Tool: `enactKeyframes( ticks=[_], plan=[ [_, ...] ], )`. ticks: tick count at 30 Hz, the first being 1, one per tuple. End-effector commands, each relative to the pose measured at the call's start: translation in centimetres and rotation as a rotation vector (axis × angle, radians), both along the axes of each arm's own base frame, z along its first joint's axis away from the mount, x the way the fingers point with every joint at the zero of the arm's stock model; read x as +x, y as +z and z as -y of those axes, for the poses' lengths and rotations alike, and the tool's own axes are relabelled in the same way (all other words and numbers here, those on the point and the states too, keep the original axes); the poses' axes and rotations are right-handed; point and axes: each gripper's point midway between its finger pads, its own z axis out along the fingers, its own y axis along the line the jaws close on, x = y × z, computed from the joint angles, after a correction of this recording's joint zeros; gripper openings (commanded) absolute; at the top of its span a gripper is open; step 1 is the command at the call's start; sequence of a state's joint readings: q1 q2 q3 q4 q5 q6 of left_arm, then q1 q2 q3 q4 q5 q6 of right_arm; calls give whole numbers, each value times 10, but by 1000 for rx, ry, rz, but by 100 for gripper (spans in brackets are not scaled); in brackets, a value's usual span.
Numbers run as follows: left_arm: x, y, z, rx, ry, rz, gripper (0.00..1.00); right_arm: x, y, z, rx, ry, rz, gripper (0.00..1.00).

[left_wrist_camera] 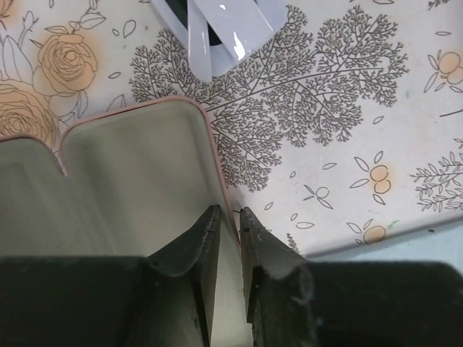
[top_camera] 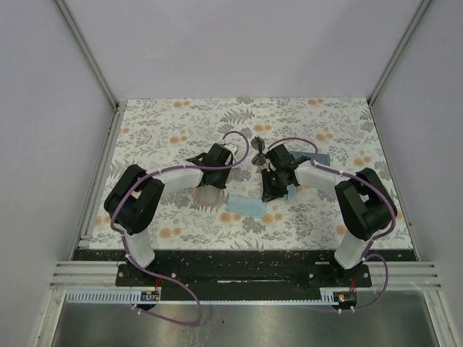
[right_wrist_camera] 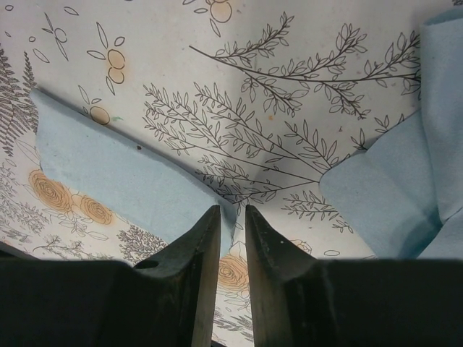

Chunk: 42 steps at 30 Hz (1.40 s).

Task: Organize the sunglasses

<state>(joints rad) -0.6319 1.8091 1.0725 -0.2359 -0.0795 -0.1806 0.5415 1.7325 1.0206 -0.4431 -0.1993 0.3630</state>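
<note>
My left gripper (left_wrist_camera: 229, 210) is slightly open at the rim of the open pink case (left_wrist_camera: 137, 181), whose pale inside faces up. In the top view this gripper (top_camera: 206, 184) is over the case (top_camera: 207, 197). The white-framed sunglasses (left_wrist_camera: 217, 29) lie folded just beyond the case. The thin dark sunglasses (top_camera: 257, 154) lie between the two wrists. My right gripper (right_wrist_camera: 231, 208) hangs low over the table (top_camera: 273, 192), its jaws a narrow slit apart. The corner of a light blue cloth (right_wrist_camera: 108, 159) reaches in between its tips.
A second light blue cloth (right_wrist_camera: 405, 181) lies bunched at the right of the right gripper. In the top view one cloth (top_camera: 244, 206) lies at the centre front and another (top_camera: 316, 157) under the right forearm. White walls and rails (top_camera: 108, 108) enclose the floral table (top_camera: 181, 116).
</note>
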Motion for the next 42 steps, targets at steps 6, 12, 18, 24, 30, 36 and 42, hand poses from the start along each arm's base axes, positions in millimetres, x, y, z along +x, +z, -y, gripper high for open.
enactKeyframes(
  ticks=[6, 12, 18, 24, 30, 36, 42],
  plan=[
    [-1, 27, 14, -73, -46, 56, 48, 6, 18, -1, 11, -10, 55, 30],
    [-1, 63, 26, -100, -90, 118, 50, 10, 19, 0, 10, -15, 60, 31],
    [-7, 74, 35, -103, -165, 123, 47, 12, 18, 1, 3, -14, 66, 31],
    [-27, 64, 53, -163, -275, 45, 42, 12, 6, -1, -8, 19, 39, 31],
    [-33, 46, 59, -162, -319, -21, 41, 9, 0, -5, 12, 36, 11, 31],
    [-36, 26, 56, -130, -322, -63, 40, 5, -7, -6, 9, 38, -8, 27],
    [-35, 11, 53, -100, -316, -89, 38, 5, -6, -7, 14, 40, -9, 24]
  ],
)
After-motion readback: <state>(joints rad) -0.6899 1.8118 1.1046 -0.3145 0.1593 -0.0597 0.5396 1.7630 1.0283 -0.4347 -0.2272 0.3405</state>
